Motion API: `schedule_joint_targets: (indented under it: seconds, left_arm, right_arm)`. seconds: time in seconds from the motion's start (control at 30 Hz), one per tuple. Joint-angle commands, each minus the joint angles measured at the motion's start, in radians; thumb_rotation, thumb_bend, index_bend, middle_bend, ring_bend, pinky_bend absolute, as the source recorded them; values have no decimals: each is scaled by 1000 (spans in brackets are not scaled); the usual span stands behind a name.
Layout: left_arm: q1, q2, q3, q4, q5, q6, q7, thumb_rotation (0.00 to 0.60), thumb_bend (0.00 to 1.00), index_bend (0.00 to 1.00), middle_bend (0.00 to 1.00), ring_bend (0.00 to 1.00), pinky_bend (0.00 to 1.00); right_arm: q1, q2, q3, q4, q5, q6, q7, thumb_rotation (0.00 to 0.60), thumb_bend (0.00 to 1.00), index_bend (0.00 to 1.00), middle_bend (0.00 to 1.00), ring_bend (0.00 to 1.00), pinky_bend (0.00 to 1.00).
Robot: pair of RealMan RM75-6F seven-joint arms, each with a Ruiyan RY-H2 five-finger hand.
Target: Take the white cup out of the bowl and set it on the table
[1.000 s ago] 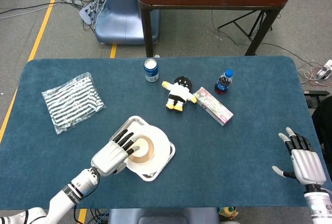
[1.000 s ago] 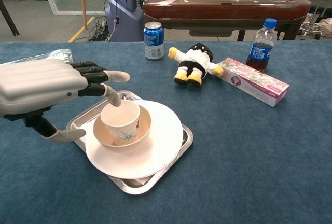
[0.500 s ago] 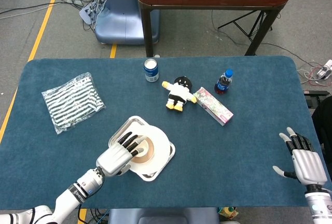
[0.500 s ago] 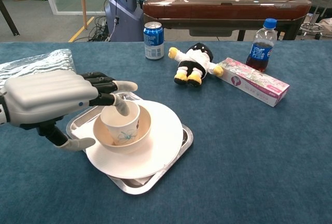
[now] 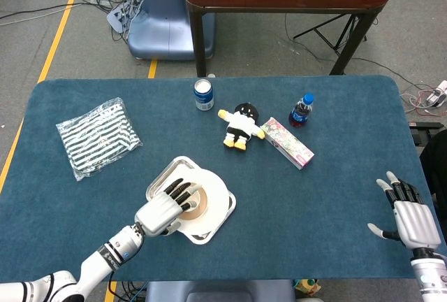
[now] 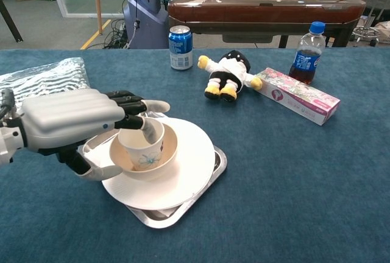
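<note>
My left hand (image 6: 73, 123) sits lower left in the chest view, fingers (image 6: 135, 105) reaching over the rim of the white cup (image 6: 142, 143), one dipping inside; thumb below, beside the bowl (image 6: 167, 151). I cannot tell whether the cup is actually pinched. The cup stands upright in the bowl, on the white plate (image 6: 192, 165), on the metal tray (image 6: 210, 175), lower centre-left. My right hand (image 5: 406, 214), lower right of the head view, rests unclenched on the blue table (image 5: 314, 204), holding nothing.
</note>
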Motion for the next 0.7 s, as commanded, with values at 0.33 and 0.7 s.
schedule_joint_targets:
  seconds: [0.33,0.7]
  left_arm:
    - [-27,-31,0,76,16,-12,-90,600,319,296,0,0,0]
    - [-40,-45,-2,127,32,-1,-153,600,319,367,0,0,0]
  right_arm:
    - [7,-3,4,7,19,-15,-4,600,224,0,0,0,0]
    - [17,-6,7,16,37,-36,-5,600,224,0,0,0,0]
